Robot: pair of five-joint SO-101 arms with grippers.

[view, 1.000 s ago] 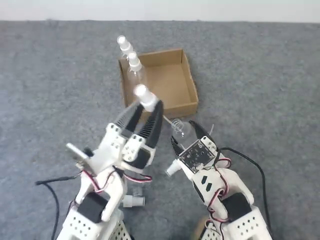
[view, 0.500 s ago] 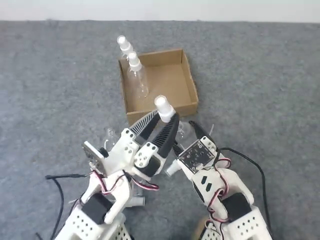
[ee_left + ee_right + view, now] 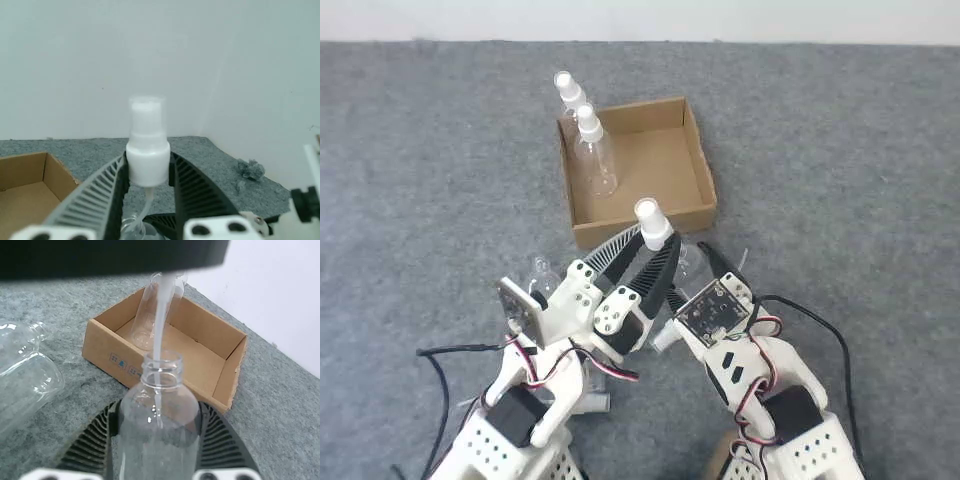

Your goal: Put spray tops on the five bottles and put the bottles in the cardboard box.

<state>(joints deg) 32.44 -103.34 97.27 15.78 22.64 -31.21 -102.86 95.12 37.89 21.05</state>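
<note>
Clamped in the left gripper (image 3: 651,243): a white spray top (image 3: 147,150), pinched at the collar by the ribbed fingers (image 3: 102,192), nozzle upright above the fingertips. Below it, a thin dip tube (image 3: 160,310), hanging straight down into the open neck of a clear bottle (image 3: 159,430). Collar well above the neck, not seated.

Held upright in the right gripper (image 3: 686,264): that same bottle, with the fingers narrowed to its width and touching it on both sides.

Both grippers close together on grey carpet (image 3: 840,150), just in front of the near wall of the cardboard box (image 3: 704,170).

Inside the box, along the left wall as seen from above: one capped bottle (image 3: 597,160). At the far left corner, a second capped bottle (image 3: 564,88); cannot tell whether inside or just outside.

Beside the left gripper on the carpet: a loose bottle (image 3: 25,380) lying uncapped, and another uncapped bottle (image 3: 20,332) just beside it.

Near the left arm's base: a loose spray top (image 3: 590,401), partly hidden under the arm.
</note>
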